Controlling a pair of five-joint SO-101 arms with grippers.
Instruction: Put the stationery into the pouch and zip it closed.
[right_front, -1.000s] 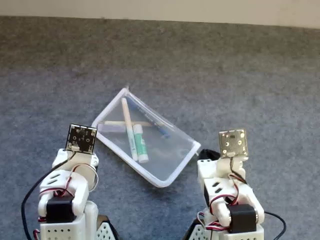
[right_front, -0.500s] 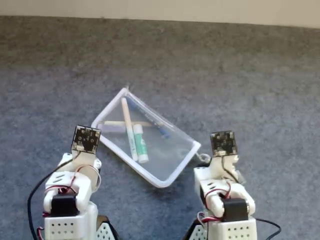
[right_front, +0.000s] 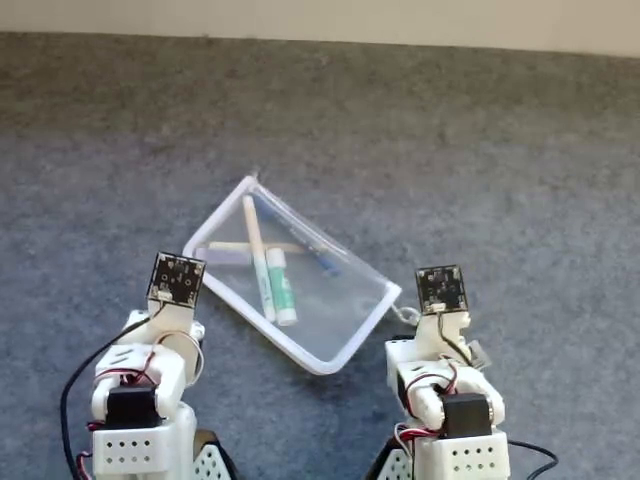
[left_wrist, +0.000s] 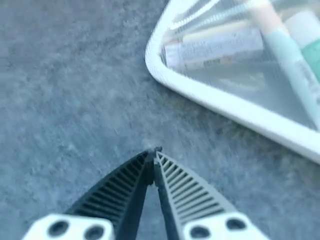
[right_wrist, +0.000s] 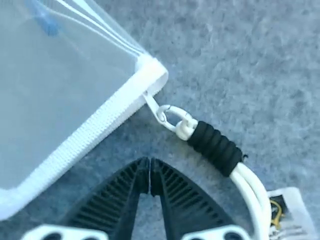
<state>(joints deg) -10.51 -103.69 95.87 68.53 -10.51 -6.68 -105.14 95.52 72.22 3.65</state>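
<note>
A clear pouch (right_front: 300, 290) with a white zip edge lies slanted on the grey carpet, holding a cream pen (right_front: 256, 250), a green-and-white glue stick (right_front: 281, 287) and a blue-tipped pen (right_front: 322, 262). In the left wrist view the pouch (left_wrist: 235, 85) sits just beyond my left gripper (left_wrist: 152, 155), which is shut and empty over the carpet. In the right wrist view my right gripper (right_wrist: 150, 172) is shut and empty, close to the pouch corner (right_wrist: 150, 75) and its white clip (right_wrist: 170, 120) with a black-wrapped cord (right_wrist: 215, 147).
Grey carpet (right_front: 480, 160) spreads all round the pouch. Both arm bases (right_front: 130, 420) stand at the near edge, one on each side of the pouch. A pale wall strip (right_front: 320, 15) runs along the far edge.
Both arms have drawn back toward their bases and lowered; the right arm shifted left, nearer the pouch's clip corner. The pouch and its contents have not moved.
</note>
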